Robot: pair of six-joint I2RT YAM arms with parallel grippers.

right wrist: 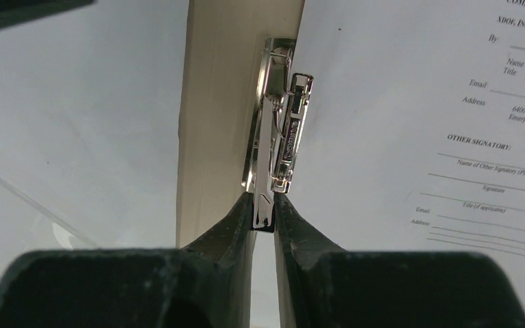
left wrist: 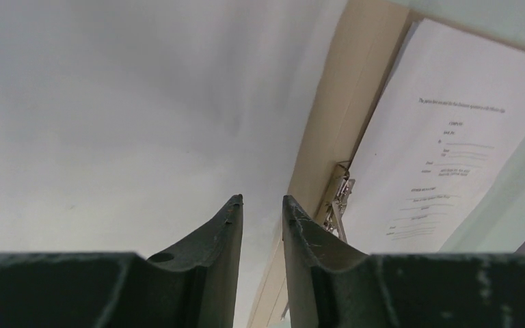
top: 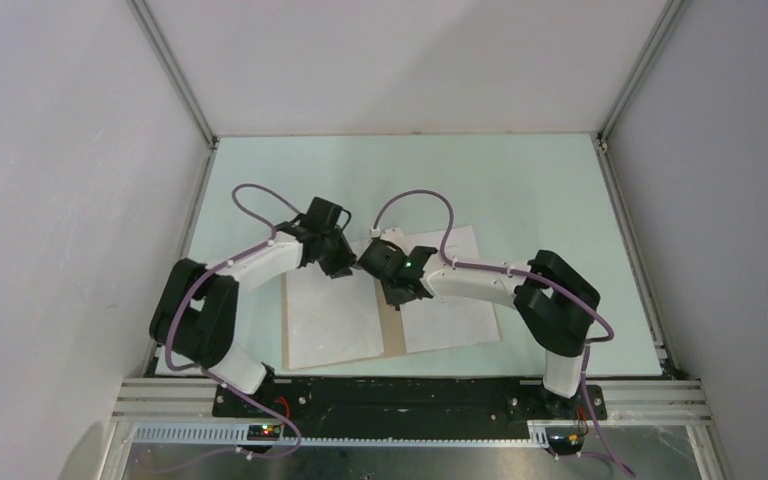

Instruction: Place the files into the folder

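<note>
The tan folder point(top: 394, 335) lies open on the table, its spine point(right wrist: 215, 123) bare between two white sheets. A blank sheet point(top: 330, 320) covers its left half and a printed sheet point(top: 450, 320) its right half. The metal clip point(right wrist: 280, 130) sits on the spine at the printed sheet's point(right wrist: 396, 123) edge. My right gripper point(right wrist: 264, 208) is shut on the near end of the clip's lever. My left gripper point(left wrist: 262, 201) hovers low over the blank sheet point(left wrist: 109, 123), just left of the spine point(left wrist: 342, 116), slightly open with nothing between its fingers.
The pale green table point(top: 520, 180) is boxed in by white walls with aluminium posts at the back corners. Both arms reach in over the folder's far half, their wrists close together. A dark part of the left arm point(right wrist: 14, 10) shows in the right wrist view's top left corner.
</note>
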